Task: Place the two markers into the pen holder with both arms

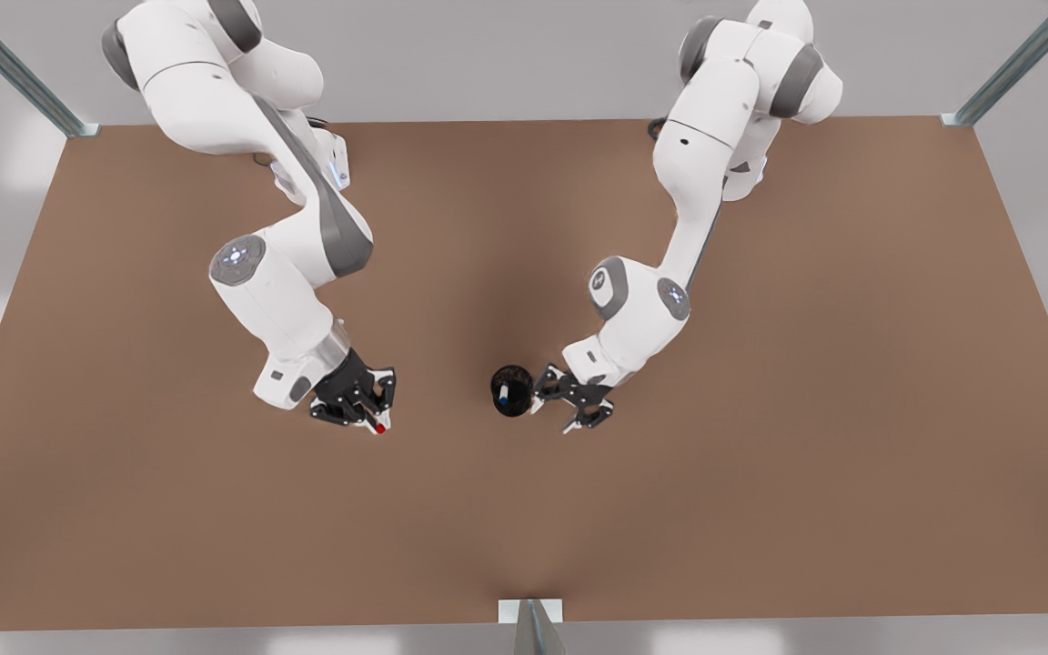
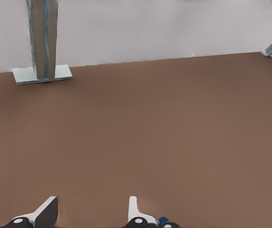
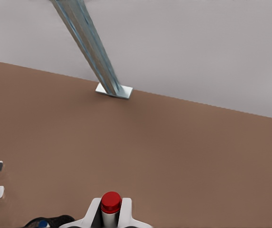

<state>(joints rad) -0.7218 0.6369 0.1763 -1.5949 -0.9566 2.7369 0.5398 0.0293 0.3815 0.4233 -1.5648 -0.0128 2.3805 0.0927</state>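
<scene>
While right gripper (image 1: 377, 411) fingers clamp red marker (image 3: 111, 203), left gripper (image 1: 563, 407) fingers wide beside pen holder (image 1: 512, 391)

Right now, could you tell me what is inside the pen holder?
The blue marker stands in the pen holder, only its top showing; its lower length is hidden by the black wall. The red marker is outside, in the right gripper.

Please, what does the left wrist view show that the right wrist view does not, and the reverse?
Left wrist view: the left end effector seen from its own wrist, open, with nothing between its fingers. Right wrist view: the right end effector shut on the red marker, and the pen holder. Both: the brown table, a metal post, and a bit of the blue marker.
</scene>
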